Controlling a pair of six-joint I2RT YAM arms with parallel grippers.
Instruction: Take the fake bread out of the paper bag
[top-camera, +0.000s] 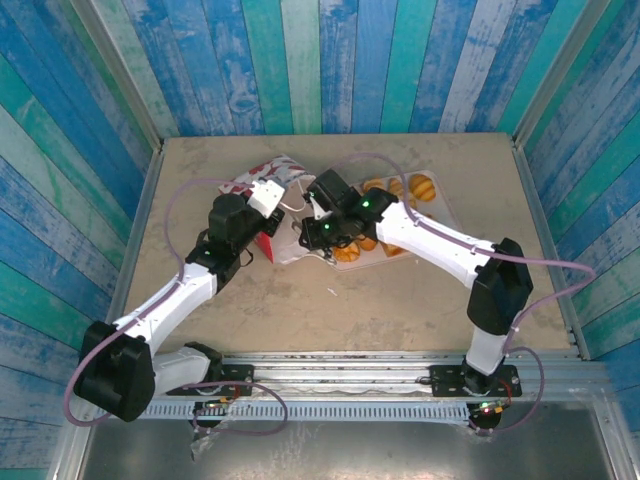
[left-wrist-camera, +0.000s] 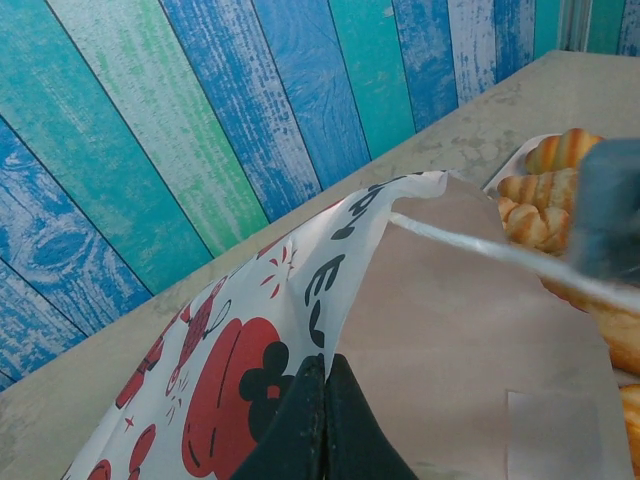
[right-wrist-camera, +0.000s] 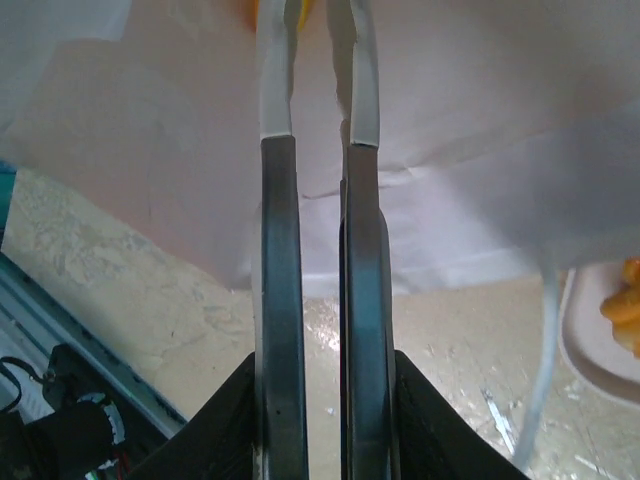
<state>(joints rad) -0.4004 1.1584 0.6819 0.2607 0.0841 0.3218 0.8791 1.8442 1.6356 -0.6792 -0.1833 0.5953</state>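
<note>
Left gripper jaws are closed, pinching the paper bag rim. Right gripper jaws stand a slit apart at the bag's mouth; I cannot tell whether they grip anything. Fake bread lies right of the left jaws.

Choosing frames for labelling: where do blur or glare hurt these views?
Left wrist view: the paper bag prints sharp, its cord handle smeared out of focus. Right wrist view: the fake bread at the edge is blurred, glare glints on the table. Top external view: evenly lit, only soft shadows.

Weathered plank walls in blue, teal and white enclose three sides. The beige table looks scuffed.
</note>
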